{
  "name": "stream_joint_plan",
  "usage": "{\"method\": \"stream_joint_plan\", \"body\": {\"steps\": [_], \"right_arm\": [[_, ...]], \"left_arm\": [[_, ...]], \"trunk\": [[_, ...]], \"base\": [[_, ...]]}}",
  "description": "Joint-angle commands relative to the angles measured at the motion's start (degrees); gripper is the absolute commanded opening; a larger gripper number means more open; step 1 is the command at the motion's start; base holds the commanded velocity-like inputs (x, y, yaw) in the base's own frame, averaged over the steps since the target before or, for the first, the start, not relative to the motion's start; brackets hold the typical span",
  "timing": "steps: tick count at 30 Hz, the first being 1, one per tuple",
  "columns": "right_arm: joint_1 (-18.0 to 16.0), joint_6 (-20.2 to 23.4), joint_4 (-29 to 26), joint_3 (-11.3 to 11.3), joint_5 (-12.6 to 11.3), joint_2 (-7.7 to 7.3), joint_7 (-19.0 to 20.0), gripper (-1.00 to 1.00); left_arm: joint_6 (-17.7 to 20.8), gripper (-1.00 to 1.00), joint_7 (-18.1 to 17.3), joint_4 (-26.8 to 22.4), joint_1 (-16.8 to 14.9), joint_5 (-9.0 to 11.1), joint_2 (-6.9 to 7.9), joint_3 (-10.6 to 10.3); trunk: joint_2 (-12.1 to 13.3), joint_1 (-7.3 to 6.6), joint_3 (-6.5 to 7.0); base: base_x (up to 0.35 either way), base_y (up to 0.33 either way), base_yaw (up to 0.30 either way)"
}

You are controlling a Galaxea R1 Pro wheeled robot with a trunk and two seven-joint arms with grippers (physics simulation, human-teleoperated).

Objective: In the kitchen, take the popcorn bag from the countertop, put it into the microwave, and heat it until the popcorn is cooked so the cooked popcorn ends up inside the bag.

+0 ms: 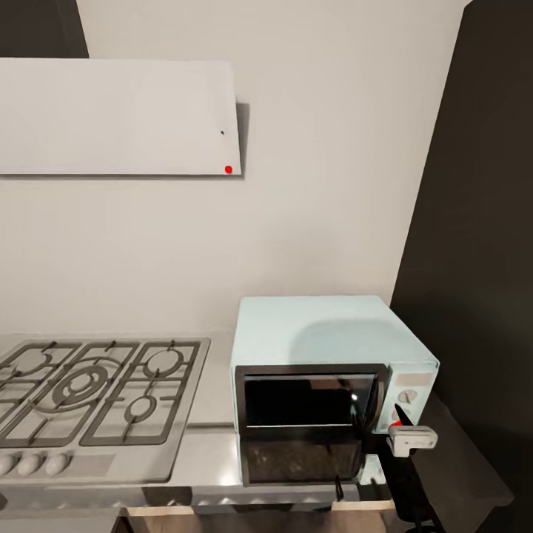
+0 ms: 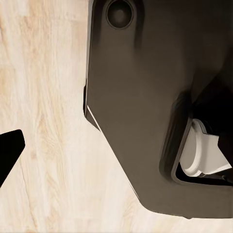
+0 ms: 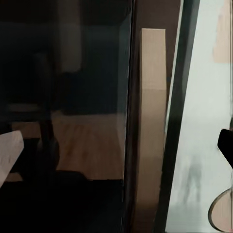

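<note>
Sitting square on the grey countertop (image 1: 215, 444) is the pale mint microwave (image 1: 326, 333), and everything here lines up off it. Its dark glass door (image 1: 307, 400) reads as shut, framed in black, with the counter's shiny surface mirroring it just below. On the microwave's control strip, beside the door, a knob (image 1: 406, 397) shows, and right in front of that strip sits the right gripper (image 1: 403, 422), a dark finger tip and a red spot above its pale grey body. It's tight up against the microwave's front corner, but whether the claw is clenched or released I cannot tell. From the right wrist camera, the glass door (image 3: 73, 97) reflects wood flooring, with the pale blue panel (image 3: 199, 121) alongside.

To the microwave's left, the gas hob (image 1: 96, 396) is set into the countertop, three round dials along its front edge. Above the hob, up the pale wall, hangs the white hood (image 1: 118, 118) with a small red dot. A dark tall cabinet (image 1: 474, 259) stands just right of the microwave.

The left wrist camera looks down on light wood floor (image 2: 43, 121) and the robot's dark base (image 2: 136, 97); a black finger tip (image 2: 9, 150) pokes in, claw state unclear.
</note>
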Motion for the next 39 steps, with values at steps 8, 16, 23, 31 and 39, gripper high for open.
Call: {"method": "stream_joint_plan", "body": {"steps": [8, 16, 23, 31, 39], "right_arm": [[0.0, -0.1, 0.0, -1.0, -0.1, -0.07, -0.5, 1.0], [0.0, -0.1, 0.0, -1.3, -0.1, -0.07, -0.5, -1.0], [0.0, -0.1, 0.0, -1.3, -0.1, -0.07, -0.4, -1.0], [0.0, -0.1, 0.0, -1.3, -0.1, -0.07, -0.4, -1.0], [0.0, -0.1, 0.1, -1.3, -0.1, -0.07, -0.4, -1.0]], "left_arm": [[0.1, 1.0, 0.0, -0.1, 0.0, 0.0, -0.01, 0.4], [0.1, 1.0, 0.0, -0.1, 0.0, 0.0, -0.01, 0.4], [0.1, 1.0, 0.0, -0.1, 0.0, 0.0, -0.01, 0.4], [0.1, 1.0, 0.0, -0.1, 0.0, 0.0, -0.01, 0.4], [-0.3, 1.0, 0.0, -0.1, 0.0, 0.0, -0.01, 0.4]], "trunk": [[0.0, 0.03, 0.0], [0.0, 0.03, 0.0], [0.0, 0.03, 0.0], [0.0, 0.03, 0.0], [0.0, 0.03, 0.0]], "base": [[0.048, -0.071, 0.0], [0.0, 0.0, 0.0], [0.0, 0.0, 0.0], [0.0, 0.0, 0.0], [-0.147, 0.0, 0.0]]}}
